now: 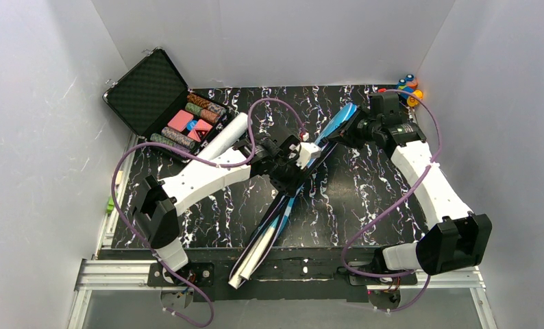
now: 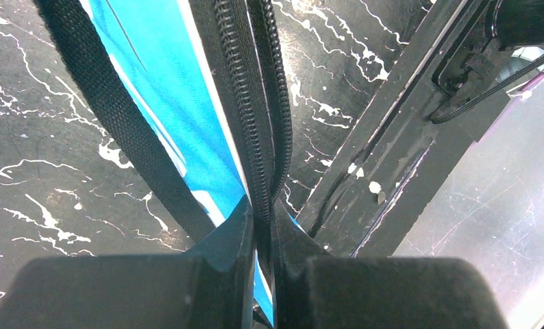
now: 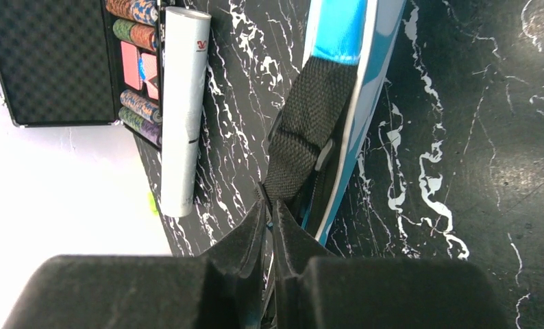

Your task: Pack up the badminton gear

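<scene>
The blue racket-shaped bag (image 1: 273, 229) is held up diagonally above the black marbled table, its narrow end over the near edge. My left gripper (image 1: 288, 179) sits mid-bag; in the left wrist view it (image 2: 262, 214) is shut on the bag's black zipper edge (image 2: 255, 103), with blue cloth (image 2: 159, 82) and the black strap (image 2: 118, 116) to its left. My right gripper (image 1: 332, 137) is at the bag's far end. Its jaws (image 3: 270, 207) pinch the lower end of the black strap (image 3: 309, 116) beside the bag's blue side (image 3: 338, 34). The long white tube (image 1: 225, 139) (image 3: 182, 103) lies left of the bag.
An open black case of coloured chips (image 1: 161, 101) (image 3: 50, 62) stands at the back left, touching the tube. A small orange-and-blue toy (image 1: 408, 88) sits at the back right corner. Purple cables loop over both arms. A metal rail (image 1: 310, 274) runs along the near edge.
</scene>
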Motion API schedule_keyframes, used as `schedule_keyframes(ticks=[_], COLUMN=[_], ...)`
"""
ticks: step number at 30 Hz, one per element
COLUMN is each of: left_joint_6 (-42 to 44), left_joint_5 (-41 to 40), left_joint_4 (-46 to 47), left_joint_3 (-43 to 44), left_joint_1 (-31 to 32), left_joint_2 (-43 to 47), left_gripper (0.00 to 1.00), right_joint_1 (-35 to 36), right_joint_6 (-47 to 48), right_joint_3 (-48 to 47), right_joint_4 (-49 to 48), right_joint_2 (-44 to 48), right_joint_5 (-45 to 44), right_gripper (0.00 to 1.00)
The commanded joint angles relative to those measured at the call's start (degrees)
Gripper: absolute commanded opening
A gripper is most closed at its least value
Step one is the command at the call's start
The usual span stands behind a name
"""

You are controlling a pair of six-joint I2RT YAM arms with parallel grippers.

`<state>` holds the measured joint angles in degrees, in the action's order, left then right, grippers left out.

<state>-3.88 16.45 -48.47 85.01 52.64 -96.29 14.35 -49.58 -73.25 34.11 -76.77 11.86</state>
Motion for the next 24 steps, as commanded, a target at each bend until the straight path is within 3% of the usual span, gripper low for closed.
schedule_keyframes(ticks=[1, 6, 11, 24], left_joint_6=[0.62, 0.63, 0.82, 1.59], left_joint_5=[1.26, 1.31, 1.13, 1.48], left_joint_4=[3.01, 3.09, 3.07, 3.1], left_joint_3=[0.42, 0.18, 0.18, 0.09], left_joint_1=[0.88, 1.01, 1.14, 2.87], left_joint_2=[0.93, 1.39, 2.0, 1.37], left_gripper=[0.0, 0.0, 0.0, 0.0], right_joint_1=[-1.22, -2.51, -2.69, -3.44], right_joint_6=[1.34, 2.19, 3.46, 4.41], right_joint_3=[-1.83, -1.91, -2.66, -5.54], right_joint_4=[-1.39, -2.06, -1.53, -6.1], right_joint_2=[1.4, 0.77, -0.09, -2.47], right_joint_5=[-1.39, -1.51, -2.62, -6.33], right_gripper=[0.16, 0.16, 0.23, 0.21])
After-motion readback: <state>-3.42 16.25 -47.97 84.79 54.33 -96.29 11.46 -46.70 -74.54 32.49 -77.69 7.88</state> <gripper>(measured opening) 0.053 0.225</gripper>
